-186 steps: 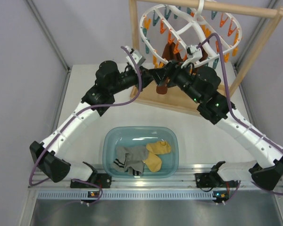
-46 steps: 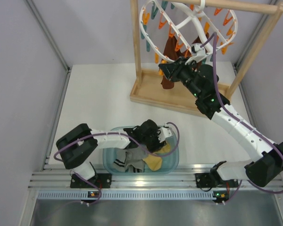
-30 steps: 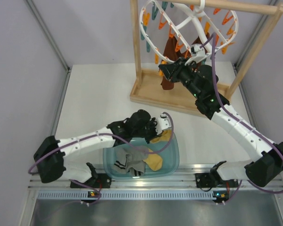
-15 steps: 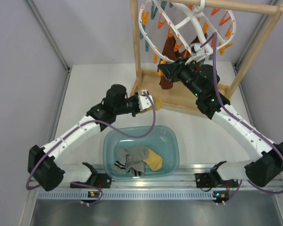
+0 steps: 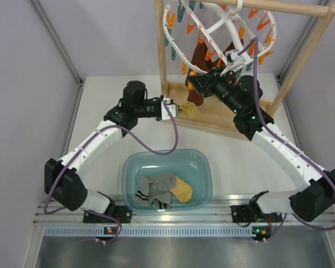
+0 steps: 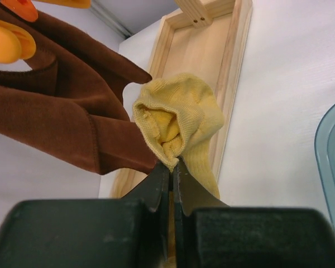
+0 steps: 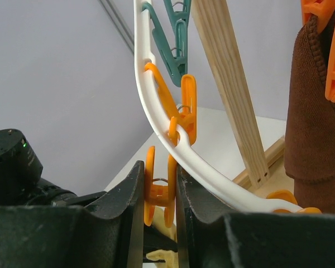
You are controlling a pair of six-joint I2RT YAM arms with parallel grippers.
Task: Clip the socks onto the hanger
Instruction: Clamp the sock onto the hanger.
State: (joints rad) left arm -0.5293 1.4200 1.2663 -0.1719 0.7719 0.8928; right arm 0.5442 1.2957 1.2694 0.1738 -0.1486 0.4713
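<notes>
Mustard sock (image 6: 176, 120): seen as a bunched, rounded lump of soft ribbed knit, its hem folded open toward the left wrist camera.
Position: held in the air over the wooden rack base (image 6: 204, 58), just beside the brown socks (image 6: 61, 111) at its 12 o'clock.
Long axis: in the top view it is directed from the grip toward 3 o'clock. In the left wrist view it rises toward 12 o'clock.
Left gripper (image 6: 171, 167): pressed together on one edge of the sock.
Governing relation: in the right wrist view a yellow scrap is seen at 6 o'clock of the orange clip (image 7: 156, 192), so an upward feed is judged to be required.
Right gripper (image 7: 158, 173): clamped on that clip. Whether the clip's mouth is spread cannot be told.
Hanger (image 7: 151, 106): the white ring is tilted, and the clip hangs from it.
Nearer arm: the sock is carried by the left arm and the clip is attended by the right.
Remaining socks (image 5: 162, 190): left in the teal basin (image 5: 125, 178), at 6 o'clock on the table.
</notes>
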